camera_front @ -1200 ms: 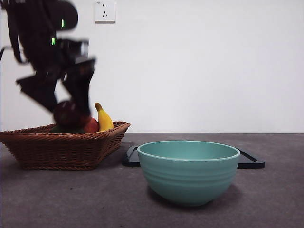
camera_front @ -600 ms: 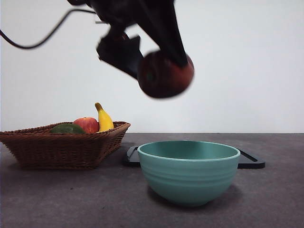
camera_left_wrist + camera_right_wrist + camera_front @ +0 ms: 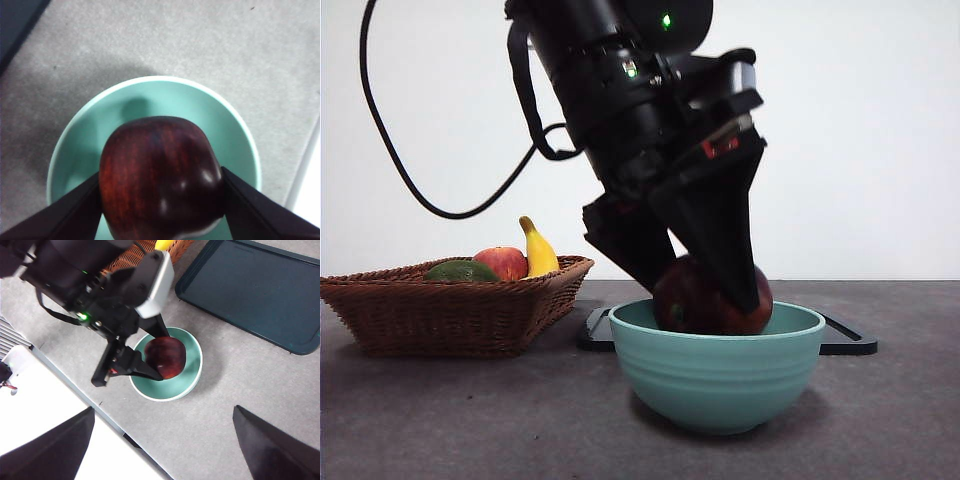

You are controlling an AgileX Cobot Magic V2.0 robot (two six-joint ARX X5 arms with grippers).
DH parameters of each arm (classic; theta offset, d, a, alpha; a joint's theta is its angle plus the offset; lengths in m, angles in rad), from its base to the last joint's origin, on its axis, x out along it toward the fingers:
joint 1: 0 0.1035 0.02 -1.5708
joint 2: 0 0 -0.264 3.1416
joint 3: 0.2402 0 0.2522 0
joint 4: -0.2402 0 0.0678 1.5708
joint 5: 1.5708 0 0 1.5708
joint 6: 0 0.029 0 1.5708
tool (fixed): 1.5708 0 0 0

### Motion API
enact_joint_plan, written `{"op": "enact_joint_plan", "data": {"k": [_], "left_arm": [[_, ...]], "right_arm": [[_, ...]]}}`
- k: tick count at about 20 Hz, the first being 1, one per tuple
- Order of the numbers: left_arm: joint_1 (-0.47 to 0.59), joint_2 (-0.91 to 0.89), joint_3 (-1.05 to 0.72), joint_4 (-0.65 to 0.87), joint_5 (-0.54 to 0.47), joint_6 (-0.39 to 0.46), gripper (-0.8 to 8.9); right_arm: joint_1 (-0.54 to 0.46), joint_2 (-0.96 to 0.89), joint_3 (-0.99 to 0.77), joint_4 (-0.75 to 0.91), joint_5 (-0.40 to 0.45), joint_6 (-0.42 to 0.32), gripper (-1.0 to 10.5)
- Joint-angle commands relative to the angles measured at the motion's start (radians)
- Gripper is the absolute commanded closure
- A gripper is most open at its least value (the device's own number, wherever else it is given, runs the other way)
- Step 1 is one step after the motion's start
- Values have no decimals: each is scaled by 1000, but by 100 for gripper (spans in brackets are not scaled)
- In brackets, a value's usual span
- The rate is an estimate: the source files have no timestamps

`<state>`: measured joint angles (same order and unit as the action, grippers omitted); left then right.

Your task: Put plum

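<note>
Front view: the left pincer clamps one plum just inside one teal bowl. Beside it, one basket holds one apple, one banana and one green fruit. Right pincer hangs spread above, holding nothing.

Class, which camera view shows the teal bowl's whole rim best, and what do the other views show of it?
The right wrist view: from above, the bowl shows nearly its full rim, with the plum held in it by the left gripper. The front view gives its ribbed side, rim and some of the inside; the left wrist view has the plum covering much of it.
</note>
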<state>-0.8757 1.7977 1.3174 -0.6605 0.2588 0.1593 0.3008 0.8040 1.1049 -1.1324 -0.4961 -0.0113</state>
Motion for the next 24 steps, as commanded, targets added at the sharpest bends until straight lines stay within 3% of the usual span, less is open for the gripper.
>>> {"op": "enact_joint_plan", "data": {"k": [1, 5, 9, 18, 24], "left_arm": [[-13, 37, 19, 3, -1, 35, 534], [-17, 62, 19, 3, -1, 39, 528], [-24, 68, 19, 3, -1, 39, 411], [-21, 53, 31, -13, 0, 31, 409], [6, -55, 105, -28, 0, 3, 409]], "right_arm": [[5, 6, 22, 12, 0, 0, 505], [5, 6, 22, 22, 0, 0, 505], [5, 6, 22, 25, 0, 0, 505], [5, 5, 22, 25, 0, 0, 505], [5, 5, 22, 26, 0, 0, 505]]}}
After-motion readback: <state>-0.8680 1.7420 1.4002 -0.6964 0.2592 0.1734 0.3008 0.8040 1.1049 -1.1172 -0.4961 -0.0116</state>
